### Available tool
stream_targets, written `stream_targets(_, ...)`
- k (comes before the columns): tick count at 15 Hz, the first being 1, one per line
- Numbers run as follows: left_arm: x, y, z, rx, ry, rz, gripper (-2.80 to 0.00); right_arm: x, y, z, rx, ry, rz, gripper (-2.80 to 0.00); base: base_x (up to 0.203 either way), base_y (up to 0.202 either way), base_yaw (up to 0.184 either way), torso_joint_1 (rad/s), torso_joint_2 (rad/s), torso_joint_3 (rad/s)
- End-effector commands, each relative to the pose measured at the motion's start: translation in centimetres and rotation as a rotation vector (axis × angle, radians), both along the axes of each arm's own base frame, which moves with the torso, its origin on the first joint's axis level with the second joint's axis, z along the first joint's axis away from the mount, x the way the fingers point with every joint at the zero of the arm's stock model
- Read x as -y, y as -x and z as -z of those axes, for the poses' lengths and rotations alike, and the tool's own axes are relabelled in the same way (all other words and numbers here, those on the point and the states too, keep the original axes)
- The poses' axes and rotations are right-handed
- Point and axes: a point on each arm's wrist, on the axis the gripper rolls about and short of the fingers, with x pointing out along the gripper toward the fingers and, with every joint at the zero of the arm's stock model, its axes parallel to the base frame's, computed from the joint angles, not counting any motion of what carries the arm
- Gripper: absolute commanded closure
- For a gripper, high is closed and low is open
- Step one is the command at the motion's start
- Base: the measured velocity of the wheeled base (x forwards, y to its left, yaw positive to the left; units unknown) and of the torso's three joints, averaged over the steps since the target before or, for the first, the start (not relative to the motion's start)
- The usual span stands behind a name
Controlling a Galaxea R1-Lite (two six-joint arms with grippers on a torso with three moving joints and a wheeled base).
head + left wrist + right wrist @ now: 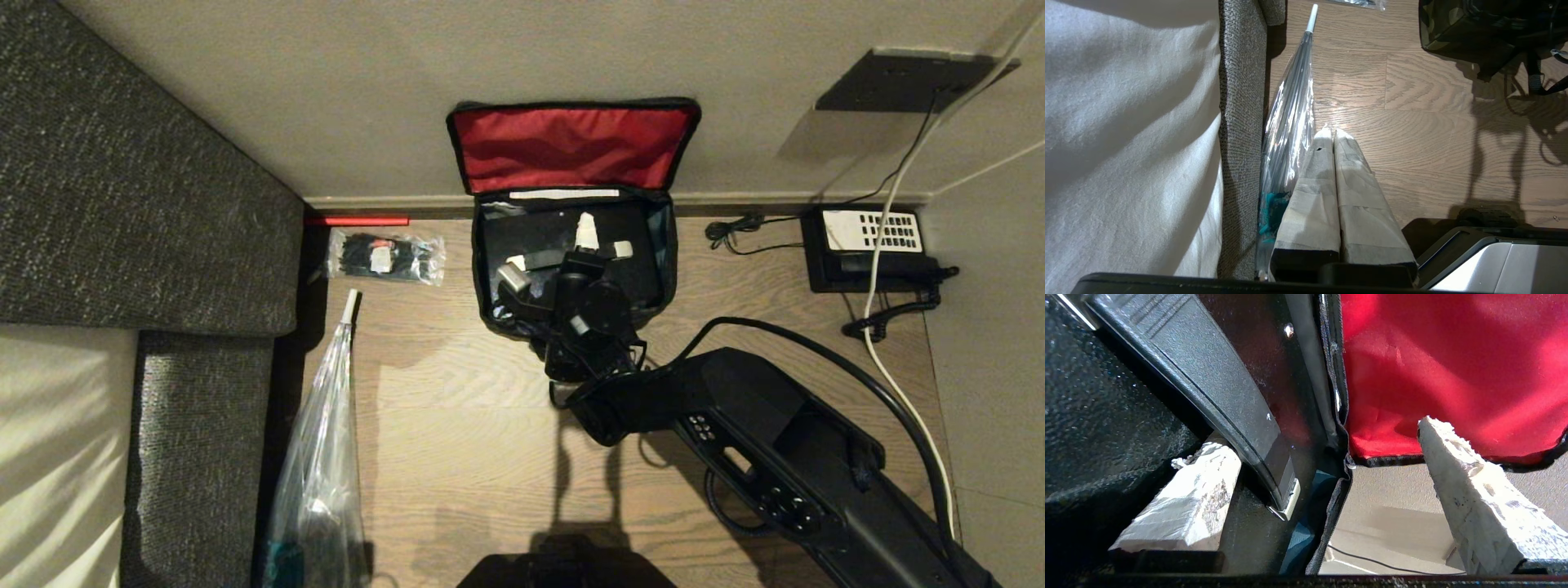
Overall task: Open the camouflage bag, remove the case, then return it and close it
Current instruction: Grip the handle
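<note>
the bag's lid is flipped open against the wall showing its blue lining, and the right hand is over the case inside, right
Not quite: the camouflage bag lid lining is red, not blue, as the head view shows. The rest holds: the right hand is over the case inside.

Wood floor [457, 408] — camouflage bag [665, 245], telephone [865, 249], umbrella [322, 425].

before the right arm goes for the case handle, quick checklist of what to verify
1. Camouflage bag lid open, red lining up against the wall: ok.
2. Case lying inside the bag: ok.
3. Right gripper open, over the case: ok.
4. Handle lies between the fingers: ok in the right wrist view.
5. Fingers touching the handle: cannot tell.
6. Left gripper shut, parked near the umbrella, away from the bag: ok.
</note>
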Motion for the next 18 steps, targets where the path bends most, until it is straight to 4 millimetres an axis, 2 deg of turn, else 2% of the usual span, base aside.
stream_targets(1, 0.0, 0.0, 0.1, -0.001, 0.0, -0.001, 0.0, 0.3, -0.2, 0.0, 0.003, 0.004, 0.012, -2.8, 0.0, 0.0, 0.0, 0.0, 0.0, 0.0)
stream_targets(8, 0.0, 0.0, 0.1, -0.001, 0.001, -0.001, 0.0, 0.7, -0.6, 0.0, -0.017, -0.001, 0.024, -2.8, 0.0, 0.0, 0.0, 0.0, 0.0, 0.0)
stream_targets(9, 0.0, 0.0, 0.1, -0.001, 0.001, -0.001, 0.0, 0.7, -0.6, 0.2, -0.021, -0.009, 0.02, 0.0, 0.0, 0.0, 0.0, 0.0, 0.0, 0.0)
stream_targets(13, 0.0, 0.0, 0.1, -0.001, 0.001, 0.0, 0.0, 0.1, -0.5, 1.6, -0.094, -0.044, -0.014, 0.0, 0.0, 0.0, 0.0, 0.0, 0.0, 0.0)
stream_targets(18, 0.0, 0.0, 0.1, -0.001, 0.0, -0.001, 0.0, -0.7, 0.0, 2.0, -0.101, -0.039, -0.03, 0.0, 0.0, 0.0, 0.0, 0.0, 0.0, 0.0)
